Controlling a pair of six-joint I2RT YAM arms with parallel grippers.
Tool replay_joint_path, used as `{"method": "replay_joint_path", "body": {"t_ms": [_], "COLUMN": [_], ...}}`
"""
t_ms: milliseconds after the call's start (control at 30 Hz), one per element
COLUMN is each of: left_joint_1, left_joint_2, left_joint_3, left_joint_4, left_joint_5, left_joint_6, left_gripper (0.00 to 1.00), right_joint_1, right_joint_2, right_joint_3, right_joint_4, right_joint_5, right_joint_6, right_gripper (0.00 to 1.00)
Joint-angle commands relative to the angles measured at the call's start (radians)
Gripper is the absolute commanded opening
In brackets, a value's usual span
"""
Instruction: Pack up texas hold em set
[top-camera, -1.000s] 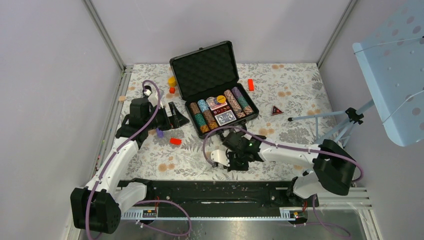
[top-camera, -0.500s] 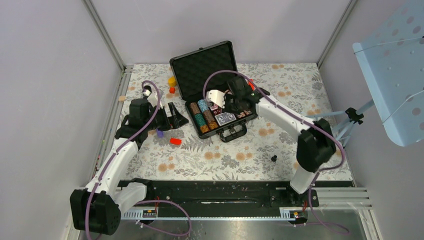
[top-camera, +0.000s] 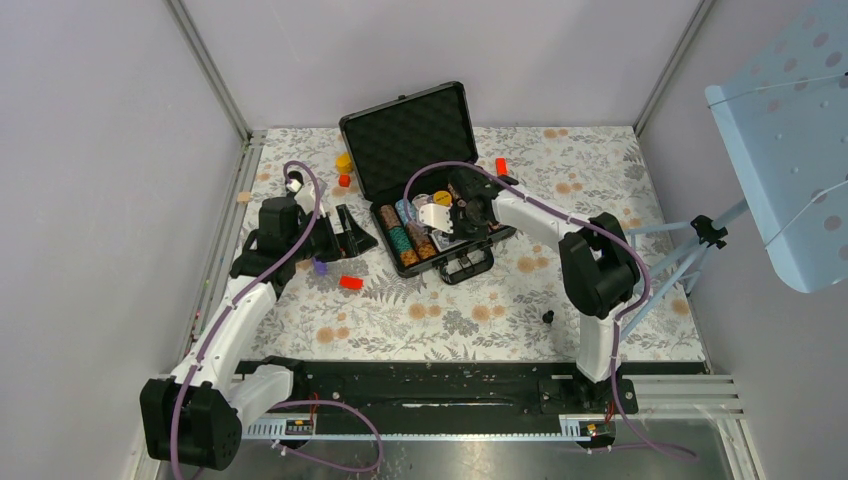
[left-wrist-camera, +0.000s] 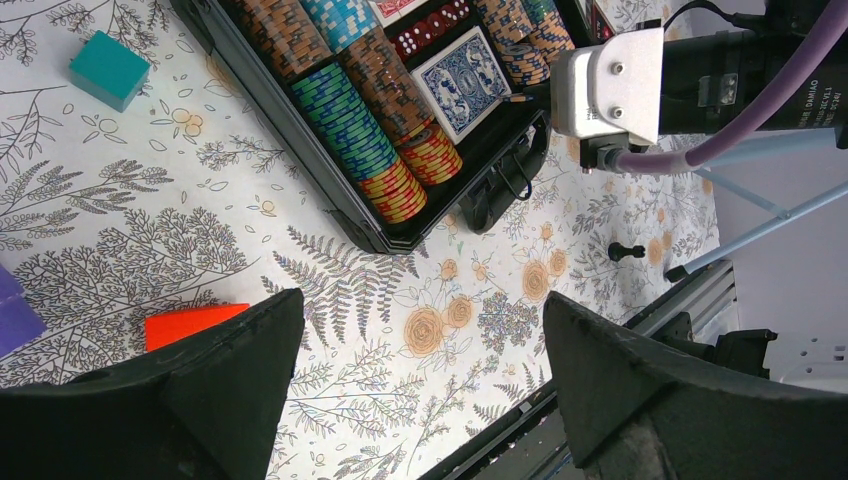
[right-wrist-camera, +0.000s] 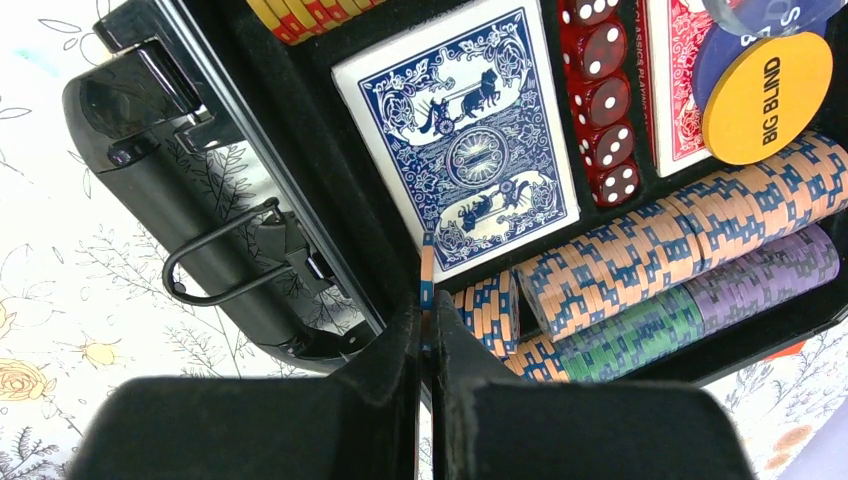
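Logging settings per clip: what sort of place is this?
Probably a lab robot cell: plain grey walls enclose a floral-covered table; left arm and right arm bolted to a rail; tripod alongside.

Black case (top-camera: 410, 130), chips (right-wrist-camera: 680, 240) in striped rows of peach-and-blue, purple and green, a blue ornate-backed card deck (right-wrist-camera: 455, 140), red dice (right-wrist-camera: 600, 100), yellow button (right-wrist-camera: 765, 95). The single chip (right-wrist-camera: 427, 270) in the black right tool (right-wrist-camera: 427, 330) is orange with blue. Tabletop (top-camera: 450, 320) is white with grey ferns and orange flowers, plus a red block (left-wrist-camera: 195, 322) and teal block (left-wrist-camera: 108, 68).
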Motion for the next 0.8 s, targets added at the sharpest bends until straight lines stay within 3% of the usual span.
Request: {"method": "replay_joint_path", "body": {"t_ms": [0, 233, 567, 767], "left_joint_1": [0.006, 0.005, 0.005, 0.005], "left_joint_2": [-0.017, -0.025, -0.043, -0.04], "left_joint_3": [0.001, 0.005, 0.004, 0.005], "left_joint_4": [0.031, 0.024, 0.018, 0.019], "left_joint_5": [0.001, 0.002, -0.007, -0.006], "left_joint_6": [0.012, 0.016, 0.021, 0.022], "left_gripper": [0.88, 0.88, 0.89, 0.89], "right_joint_1": [0.001, 0.124, 0.376, 0.421], "right_joint_2": [0.01, 0.013, -0.075, -0.133], "right_joint_3": [-0.021, -0.091, -0.349, -0.444], "right_joint_4": [-0.181, -0.432, -0.379, -0.292], "right_joint_5": [-0.016, -0.007, -0.119, -0.184], "right_joint_6": [-0.004, 0.119, 0.45, 0.62], "right_gripper": [0.0, 0.0, 0.0, 0.0]}}
